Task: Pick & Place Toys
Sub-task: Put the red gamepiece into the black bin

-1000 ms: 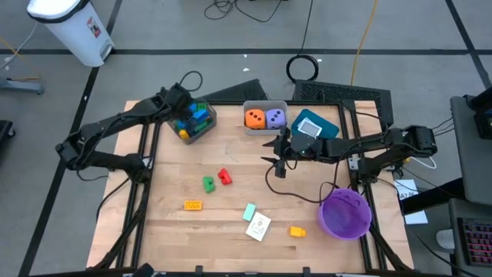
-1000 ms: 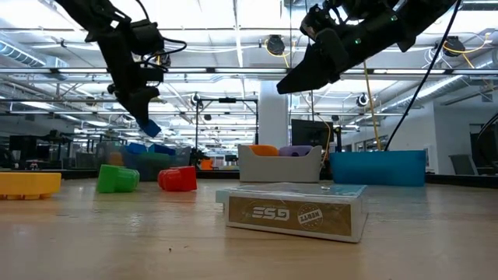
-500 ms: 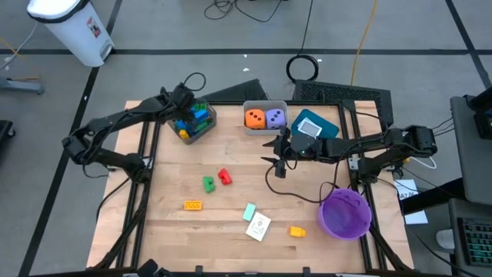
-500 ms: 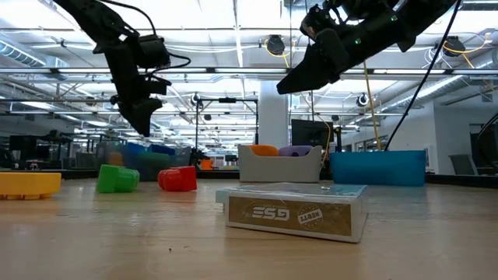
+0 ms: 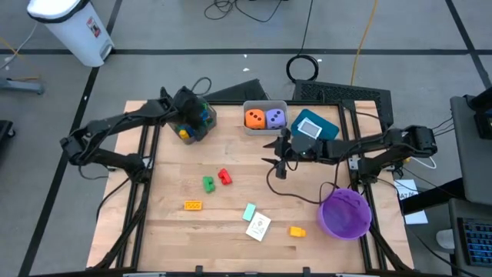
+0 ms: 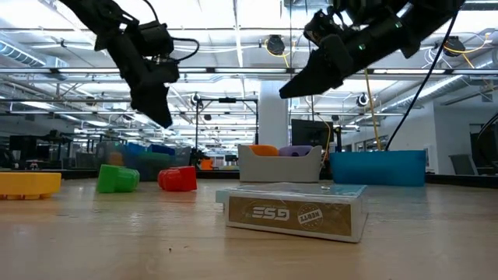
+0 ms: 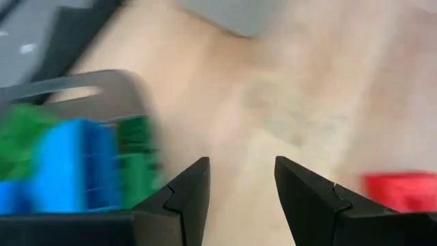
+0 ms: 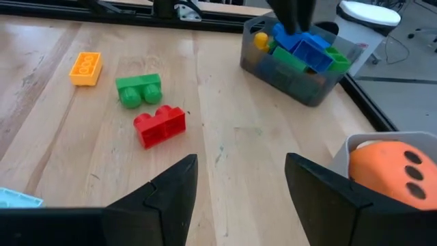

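left gripper point(image 5: 187, 104): jaws released, empty, above grey plastic bin point(image 5: 201, 129) of blocks | right gripper point(image 5: 278, 159): jaws parted, empty, mid-desk | risk: left arm clips bin rim reaching for red plastic block point(image 5: 224, 176)

Light wood surface point(image 5: 238, 246). At centre lie a green block point(image 5: 208, 183) and a red block point(image 5: 224, 176); lower left, an orange-yellow block point(image 5: 192, 205). Toward the upper middle, a grey bin point(image 5: 264, 106) holds an orange die point(image 5: 254, 118) and a purple die point(image 5: 276, 118), both with dark dots. A teal bin point(image 5: 329, 126) sits right of it. At lower right is a purple bowl point(image 5: 344, 213).
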Controlling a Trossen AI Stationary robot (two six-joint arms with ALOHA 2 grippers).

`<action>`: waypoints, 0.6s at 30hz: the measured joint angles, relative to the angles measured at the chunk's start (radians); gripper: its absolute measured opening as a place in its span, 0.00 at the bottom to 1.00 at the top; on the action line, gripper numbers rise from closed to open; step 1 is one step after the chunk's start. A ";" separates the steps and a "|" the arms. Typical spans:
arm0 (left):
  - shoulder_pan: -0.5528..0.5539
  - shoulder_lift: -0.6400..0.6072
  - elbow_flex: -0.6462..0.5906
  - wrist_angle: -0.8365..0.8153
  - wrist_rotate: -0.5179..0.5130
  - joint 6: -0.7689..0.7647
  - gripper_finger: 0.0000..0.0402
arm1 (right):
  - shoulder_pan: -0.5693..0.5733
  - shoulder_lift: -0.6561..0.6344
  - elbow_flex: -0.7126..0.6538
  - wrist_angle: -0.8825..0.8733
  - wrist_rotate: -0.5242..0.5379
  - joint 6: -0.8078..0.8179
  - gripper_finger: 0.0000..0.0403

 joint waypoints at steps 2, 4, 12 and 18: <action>-0.060 0.000 0.000 -0.008 0.025 -0.003 0.43 | 0.000 0.000 -0.043 0.075 -0.016 0.009 0.53; -0.134 0.000 0.000 0.003 0.031 -0.001 0.43 | 0.000 0.000 -0.084 0.164 -0.062 0.018 0.53; -0.425 0.021 0.000 0.238 0.011 -0.013 0.43 | 0.004 0.000 -0.128 0.278 -0.208 0.018 0.53; -0.570 0.097 0.000 0.382 -0.076 -0.002 0.43 | 0.007 0.000 -0.128 0.274 -0.209 0.022 0.53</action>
